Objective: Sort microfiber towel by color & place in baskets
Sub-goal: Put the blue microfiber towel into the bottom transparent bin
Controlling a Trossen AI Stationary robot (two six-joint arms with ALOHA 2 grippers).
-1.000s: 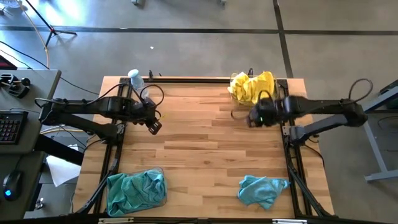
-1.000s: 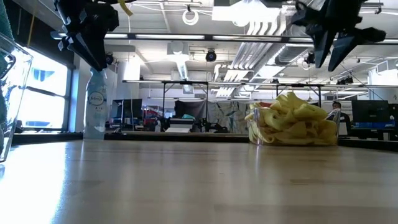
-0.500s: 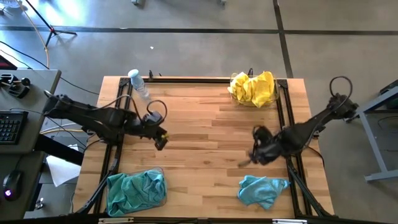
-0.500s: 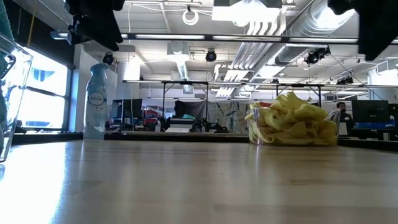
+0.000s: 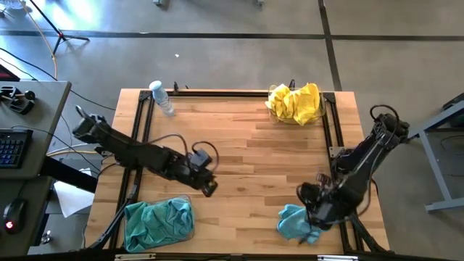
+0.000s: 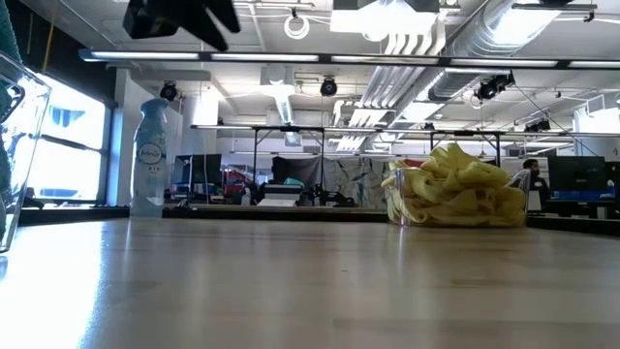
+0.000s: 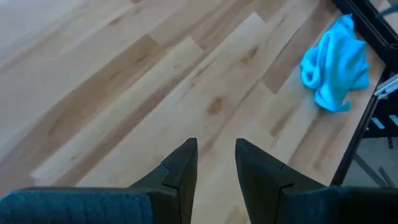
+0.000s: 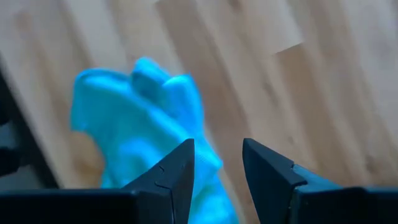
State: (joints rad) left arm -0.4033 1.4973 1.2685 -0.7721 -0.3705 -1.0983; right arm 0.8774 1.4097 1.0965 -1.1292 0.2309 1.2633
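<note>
Baskets hold yellow towels (image 5: 293,101) and teal towels (image 5: 158,221) separately.

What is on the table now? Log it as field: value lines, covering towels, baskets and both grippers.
loose towel: one teal-blue towel lying crumpled on the bare table at its near right corner
teal basket: clear basket at near left corner, holding teal-blue towels
yellow basket: clear basket at far right, heaped with yellow towels
right gripper: open, poised right over the loose towel, holding nothing
left gripper: open, empty, over bare wood beside the teal basket
other: spray bottle at far left edge
</note>
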